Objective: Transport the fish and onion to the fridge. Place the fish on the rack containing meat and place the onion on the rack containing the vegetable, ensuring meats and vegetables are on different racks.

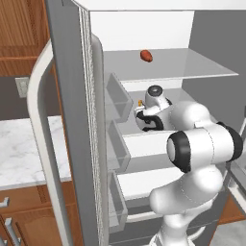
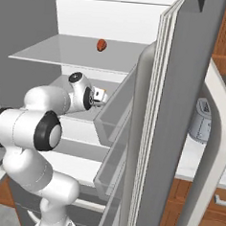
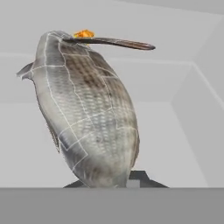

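End effector (image 3: 131, 177) clamps the fish (image 3: 87, 109) — arm reaching level into the fridge (image 1: 72, 96).

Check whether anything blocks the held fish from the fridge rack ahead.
Nothing visible does. The pincer, shut on the fish, already reaches inside the open fridge; a small orange item lies close beside it.

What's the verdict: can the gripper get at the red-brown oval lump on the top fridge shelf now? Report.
Probably not yet. The gripper is shut on the grey fish and sits under the translucent top shelf, which lies between it and the red-brown oval lump.
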{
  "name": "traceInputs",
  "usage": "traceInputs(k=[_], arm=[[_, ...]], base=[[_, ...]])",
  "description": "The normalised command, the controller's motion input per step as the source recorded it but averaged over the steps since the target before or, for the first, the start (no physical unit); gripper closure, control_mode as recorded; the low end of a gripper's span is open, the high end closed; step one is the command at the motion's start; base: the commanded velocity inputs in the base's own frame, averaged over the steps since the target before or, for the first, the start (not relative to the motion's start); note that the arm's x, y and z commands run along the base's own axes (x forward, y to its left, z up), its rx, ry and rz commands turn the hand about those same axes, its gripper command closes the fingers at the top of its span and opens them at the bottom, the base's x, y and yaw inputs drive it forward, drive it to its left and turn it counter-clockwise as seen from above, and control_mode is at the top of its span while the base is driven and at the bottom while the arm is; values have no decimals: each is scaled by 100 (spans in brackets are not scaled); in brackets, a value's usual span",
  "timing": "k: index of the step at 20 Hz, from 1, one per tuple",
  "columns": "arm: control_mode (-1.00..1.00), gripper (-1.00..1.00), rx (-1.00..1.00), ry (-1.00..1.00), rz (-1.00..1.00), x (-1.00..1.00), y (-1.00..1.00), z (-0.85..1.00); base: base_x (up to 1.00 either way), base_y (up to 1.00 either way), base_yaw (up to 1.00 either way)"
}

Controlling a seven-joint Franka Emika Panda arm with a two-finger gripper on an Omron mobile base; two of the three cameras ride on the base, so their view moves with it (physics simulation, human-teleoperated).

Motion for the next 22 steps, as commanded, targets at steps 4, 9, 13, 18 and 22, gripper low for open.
traceInputs(k=[4,9,13,18,22], arm=[[-100,-100,0,-6,0,-55,-2,-39],[-100,-100,0,-7,0,-51,0,-11],[-100,-100,0,0,0,-56,0,0],[-100,-100,1,0,0,-90,0,9],[-100,-100,6,5,-1,-89,0,67]], base=[[0,0,0],[0,0,0],[0,0,0],[0,0,0],[0,0,0]])
